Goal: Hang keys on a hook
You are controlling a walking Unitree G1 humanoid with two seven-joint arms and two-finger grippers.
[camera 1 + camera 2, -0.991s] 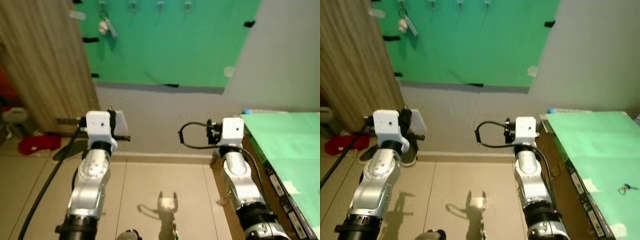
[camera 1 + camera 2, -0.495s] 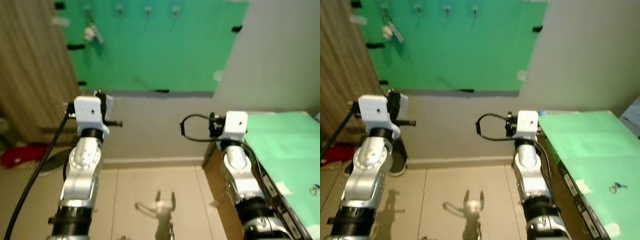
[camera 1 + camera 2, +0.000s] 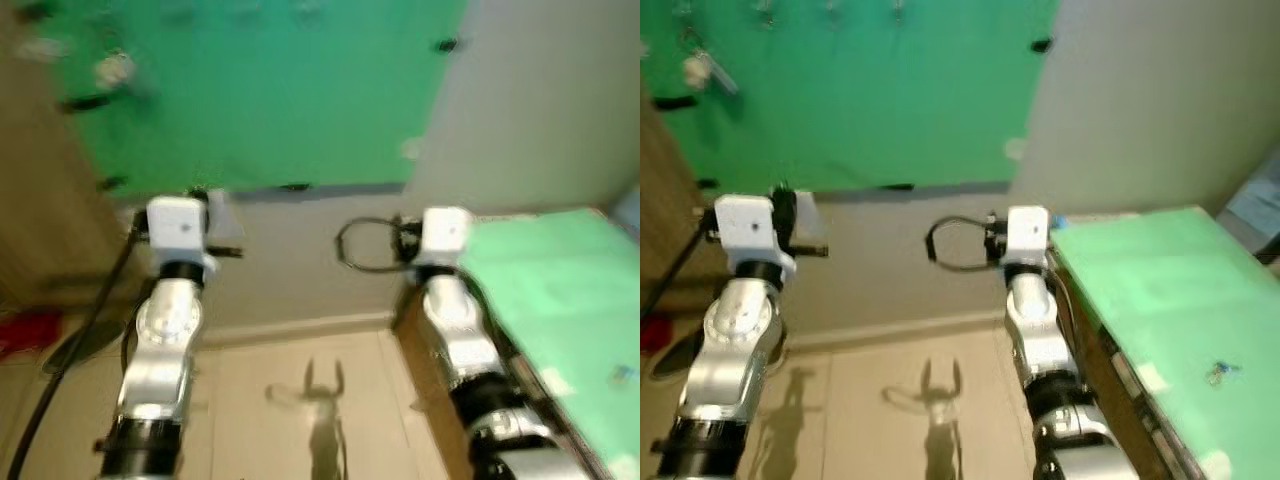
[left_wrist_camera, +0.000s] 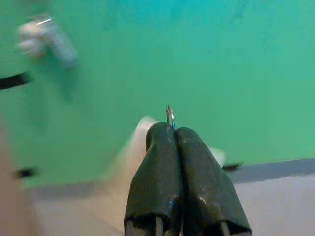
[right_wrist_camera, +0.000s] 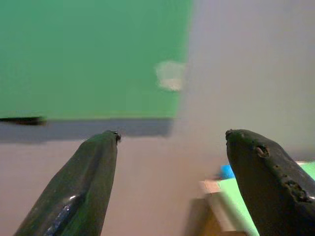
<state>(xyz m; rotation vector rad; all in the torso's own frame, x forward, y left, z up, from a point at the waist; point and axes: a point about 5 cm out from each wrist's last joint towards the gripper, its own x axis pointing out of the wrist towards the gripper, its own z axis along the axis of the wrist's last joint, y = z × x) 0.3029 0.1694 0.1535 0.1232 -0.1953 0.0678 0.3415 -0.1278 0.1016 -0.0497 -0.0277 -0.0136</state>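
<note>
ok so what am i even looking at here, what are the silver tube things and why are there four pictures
The silver tubes are the two arms of a humanoid robot, seen from a stereo camera on its head that looks forward and down. Those are the two wide pictures, and they are blurred. The other two pictures come from a camera on each wrist, looking along that arm's black fingers.

The left gripper has its jaws shut with a small metal tip poking out between them; what that is I cannot tell. The right gripper has its jaws wide apart and holds nothing.

Ahead is a green board on the wall with a row of hooks near its top; one bunch of keys already hangs there. To the robot's right is a green table with a small key ring lying on it.
</note>
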